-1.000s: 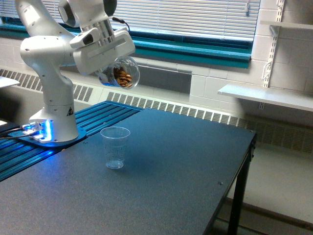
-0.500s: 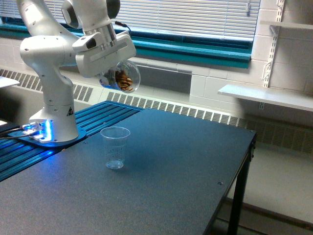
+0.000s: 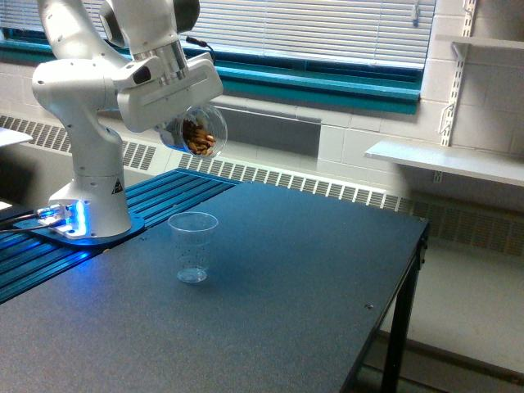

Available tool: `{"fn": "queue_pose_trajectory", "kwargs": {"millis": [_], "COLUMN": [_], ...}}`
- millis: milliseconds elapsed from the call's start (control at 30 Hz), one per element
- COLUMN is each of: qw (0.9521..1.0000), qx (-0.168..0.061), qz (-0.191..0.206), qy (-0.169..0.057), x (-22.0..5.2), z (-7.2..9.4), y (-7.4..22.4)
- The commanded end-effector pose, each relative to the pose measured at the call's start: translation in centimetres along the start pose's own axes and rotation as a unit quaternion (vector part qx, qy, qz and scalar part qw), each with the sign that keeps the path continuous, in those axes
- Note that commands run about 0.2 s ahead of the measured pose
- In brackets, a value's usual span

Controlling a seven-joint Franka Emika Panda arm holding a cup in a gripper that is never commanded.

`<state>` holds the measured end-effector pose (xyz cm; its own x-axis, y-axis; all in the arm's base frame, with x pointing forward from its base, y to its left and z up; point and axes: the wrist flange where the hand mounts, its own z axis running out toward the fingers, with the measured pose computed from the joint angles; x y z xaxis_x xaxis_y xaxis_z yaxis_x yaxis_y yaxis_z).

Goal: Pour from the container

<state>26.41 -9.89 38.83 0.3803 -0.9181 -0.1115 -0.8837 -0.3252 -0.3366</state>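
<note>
Dark table (image 3: 311, 270), one empty plastic cup (image 3: 193, 246), one claw (image 3: 184, 131) clamped on one container (image 3: 196, 133) (tilted, brown contents)

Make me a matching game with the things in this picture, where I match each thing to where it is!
Things:
1. container
2. plastic cup
3. robot base
4. shelf

Places:
A. on the wall at the exterior view's right
B. standing upright on the dark table
C. at the exterior view's left, glowing blue beside it
D. held up in the air by the gripper, tipped on its side with brown bits inside

Pairs: 1-D, 2-B, 3-C, 4-A
</note>
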Motion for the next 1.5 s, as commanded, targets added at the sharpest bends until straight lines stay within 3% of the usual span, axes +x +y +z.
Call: {"fn": "queue_pose_trajectory", "kwargs": {"millis": [33,733,1500], "qw": [0.9996,0.9991,0.9986], "qx": [-0.016,-0.025,-0.039], "qz": [-0.011,-0.011,0.015], "qy": [-0.022,-0.034,-0.033], "x": [-0.9,-1.9,-2.5], "z": [1.7,3.1,2.1], "y": [0.8,0.7,2.1]}}
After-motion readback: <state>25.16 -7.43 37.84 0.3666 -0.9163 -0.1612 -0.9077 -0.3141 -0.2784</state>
